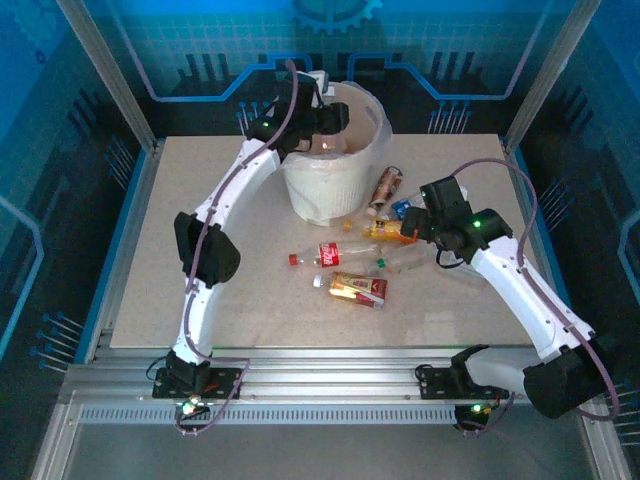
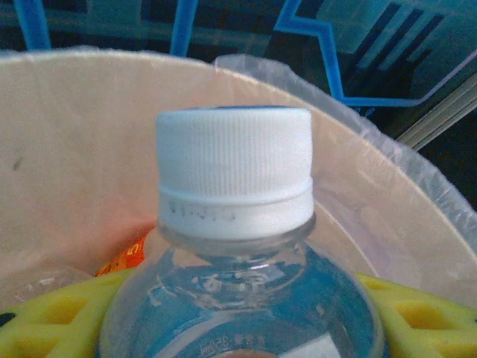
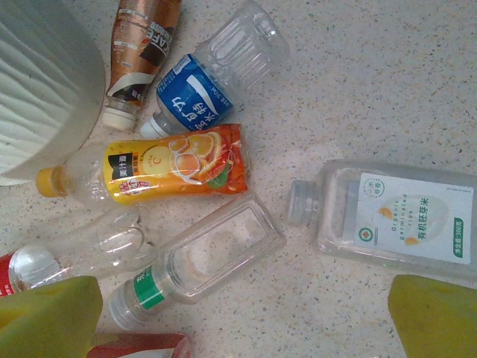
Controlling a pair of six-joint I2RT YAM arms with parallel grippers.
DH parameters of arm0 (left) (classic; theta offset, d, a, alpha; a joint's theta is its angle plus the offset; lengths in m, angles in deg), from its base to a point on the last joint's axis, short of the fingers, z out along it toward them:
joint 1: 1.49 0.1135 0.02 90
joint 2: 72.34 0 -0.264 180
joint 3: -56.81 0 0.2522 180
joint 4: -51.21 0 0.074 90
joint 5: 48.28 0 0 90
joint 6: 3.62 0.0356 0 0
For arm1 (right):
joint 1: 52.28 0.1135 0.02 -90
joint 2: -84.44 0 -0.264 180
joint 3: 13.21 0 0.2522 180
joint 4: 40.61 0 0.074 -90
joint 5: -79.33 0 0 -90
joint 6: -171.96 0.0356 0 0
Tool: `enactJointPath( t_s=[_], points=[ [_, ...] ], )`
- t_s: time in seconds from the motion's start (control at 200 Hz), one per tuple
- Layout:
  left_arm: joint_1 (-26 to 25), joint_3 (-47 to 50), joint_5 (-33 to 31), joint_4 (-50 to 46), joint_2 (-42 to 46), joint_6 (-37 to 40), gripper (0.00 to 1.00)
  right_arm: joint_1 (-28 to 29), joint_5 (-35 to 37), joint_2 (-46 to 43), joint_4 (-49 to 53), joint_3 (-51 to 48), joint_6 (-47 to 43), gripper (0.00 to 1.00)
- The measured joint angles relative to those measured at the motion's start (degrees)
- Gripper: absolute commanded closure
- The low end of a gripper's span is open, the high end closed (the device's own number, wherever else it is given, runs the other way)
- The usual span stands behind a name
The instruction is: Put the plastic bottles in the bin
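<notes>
Nearer, the right tool [image 3: 240,324] is held spread above loose bottles [image 3: 179,168] lying on the tabletop [image 3: 387,89]. Farther, a white-capped bottle [image 2: 235,171] is pinched by the left tool [image 2: 238,328] at the mouth of the bin [image 2: 67,149]; it should be released only once centred inside the rim, clear of the bag [image 2: 417,171].

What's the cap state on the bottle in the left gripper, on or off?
On: a white ribbed cap sits on the neck of the bottle held in the left gripper, bin behind.

Dim, blue-tinted top view; wrist views brighter, slightly soft.
</notes>
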Motion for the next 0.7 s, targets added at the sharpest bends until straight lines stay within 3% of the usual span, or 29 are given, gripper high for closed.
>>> enactJointPath(
  t_s=[0.235, 0.55, 0.66, 0.7],
  points=[
    [-0.02, 1.22, 2.08, -0.42, -0.33, 0.20, 0.45, 0.00, 0.00, -0.17, -0.02, -0.42, 0.00, 0.00],
    [-0.02, 2.36, 3.65, -1.11, -0.63, 2.05, 0.19, 0.00, -1.55, -0.20, 0.37, -1.38, -0.50, 0.00],
    [-0.02, 2.34, 3.69, -1.11, -0.63, 2.45, 0.02, 0.00, -2.14, -0.50, 0.87, -2.03, -1.18, 0.00],
    [-0.02, 2.34, 3.91, -1.11, -0.63, 2.84, 0.01, 0.00, -2.47, -0.63, 0.96, -2.21, -1.51, 0.00]
  ],
)
